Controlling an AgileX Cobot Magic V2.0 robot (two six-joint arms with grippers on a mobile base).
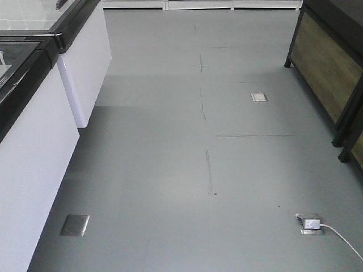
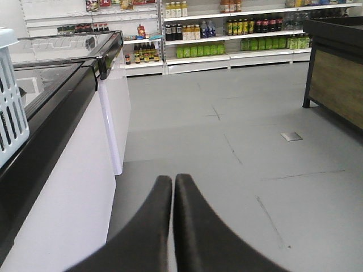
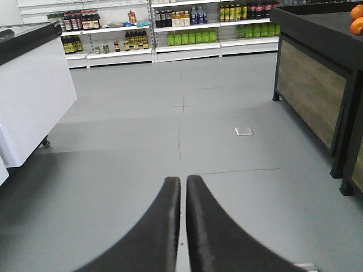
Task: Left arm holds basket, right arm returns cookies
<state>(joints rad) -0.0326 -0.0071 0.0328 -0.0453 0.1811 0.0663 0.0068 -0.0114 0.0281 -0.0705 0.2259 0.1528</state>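
Basket [image 2: 11,102] peeks in, up and far left of the left pincer [image 2: 173,181], above the freezer [image 2: 62,226] rim. It looks like light, stiff slotted plastic, best caught by the rim. Cookies are nowhere in view. Left pincer is pressed closed and empty, and so is the right pincer [image 3: 184,182], over bare floor [image 3: 170,113].

Only a slotted corner of the light blue basket [image 2: 10,96] shows, cut by the left edge. The shelf bottles [image 2: 198,50] are too small to read. Two oranges [image 3: 357,20] are clipped at the right edge.
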